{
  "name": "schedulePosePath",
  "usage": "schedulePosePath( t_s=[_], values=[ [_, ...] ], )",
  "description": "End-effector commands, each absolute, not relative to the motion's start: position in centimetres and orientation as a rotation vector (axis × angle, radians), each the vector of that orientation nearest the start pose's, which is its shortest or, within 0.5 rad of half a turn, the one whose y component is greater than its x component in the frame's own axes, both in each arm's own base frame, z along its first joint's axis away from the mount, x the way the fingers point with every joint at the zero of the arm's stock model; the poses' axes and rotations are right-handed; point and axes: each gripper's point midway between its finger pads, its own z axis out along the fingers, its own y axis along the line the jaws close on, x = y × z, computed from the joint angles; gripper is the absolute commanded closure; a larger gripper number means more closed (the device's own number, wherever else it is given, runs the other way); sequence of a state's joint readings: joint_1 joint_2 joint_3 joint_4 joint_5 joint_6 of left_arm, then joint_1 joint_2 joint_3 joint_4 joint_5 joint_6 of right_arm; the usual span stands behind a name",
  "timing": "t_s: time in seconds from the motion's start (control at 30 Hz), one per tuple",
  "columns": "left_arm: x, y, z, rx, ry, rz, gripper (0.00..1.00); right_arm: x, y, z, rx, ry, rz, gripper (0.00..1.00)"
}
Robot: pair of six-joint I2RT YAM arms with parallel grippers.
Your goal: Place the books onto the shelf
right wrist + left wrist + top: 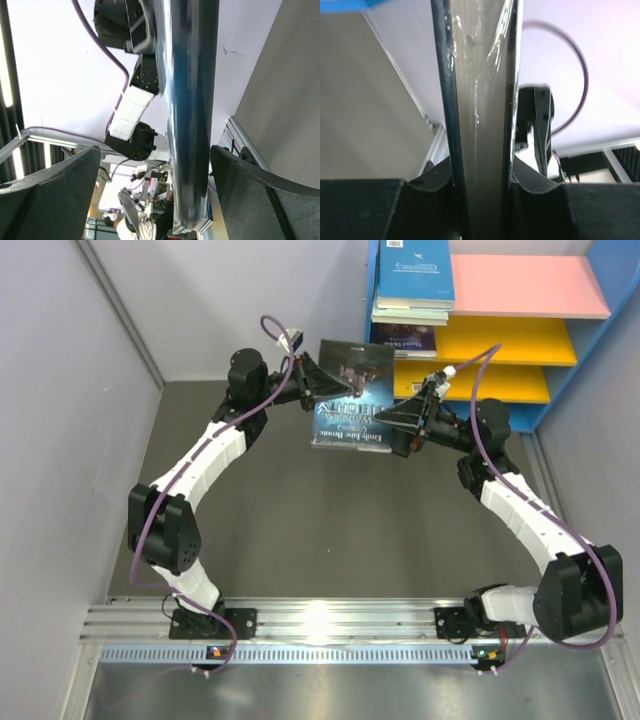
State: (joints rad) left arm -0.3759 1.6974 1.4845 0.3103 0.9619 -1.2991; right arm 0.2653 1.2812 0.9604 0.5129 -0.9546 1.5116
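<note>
The left tool [312, 380] is closed tight on one edge of a dark blue book [352, 395], in the air above the surface [300, 530], near the shelf [520, 285]. The cover reads "Emily Jane Brontë" and "HEIGHTS". The right tool [402, 425] stands wide open around the opposite edge. Other books [412, 290] lie stacked on the shelf.

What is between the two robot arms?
A thin dark paperback book, up in the air: left jaws pinch one edge, right jaws open around the other. The top view shows it.

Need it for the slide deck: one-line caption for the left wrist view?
Left gripper shut on a dark-covered book, seen edge-on between its fingers.
</note>
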Motion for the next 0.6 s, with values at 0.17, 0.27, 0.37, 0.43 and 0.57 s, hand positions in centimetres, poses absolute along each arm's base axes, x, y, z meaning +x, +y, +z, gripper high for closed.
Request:
schedulePosePath(
  t_s=[0.17, 0.27, 0.37, 0.43, 0.57],
  values=[
    [37.0, -29.6, 43.7, 0.04, 1.723, -1.749, 1.0, 26.5, 24.3, 37.9, 0.146, 1.768, 1.968, 0.13],
    [36.9, -29.4, 43.5, 0.029, 1.736, -1.74, 1.0, 26.5, 24.0, 38.2, 0.17, 1.738, 1.949, 0.18],
    [36.4, -29.4, 43.5, 0.034, 1.74, -1.76, 1.0, 27.1, 23.4, 38.3, 0.226, 1.714, 1.884, 0.21],
    [36.1, -29.4, 43.3, 0.039, 1.748, -1.757, 1.0, 27.5, 23.2, 38.2, 0.256, 1.696, 1.857, 0.24],
    [35.2, -29.2, 42.7, 0.057, 1.777, -1.748, 1.0, 28.9, 22.6, 38.6, 0.321, 1.634, 1.813, 0.35]
  ],
)
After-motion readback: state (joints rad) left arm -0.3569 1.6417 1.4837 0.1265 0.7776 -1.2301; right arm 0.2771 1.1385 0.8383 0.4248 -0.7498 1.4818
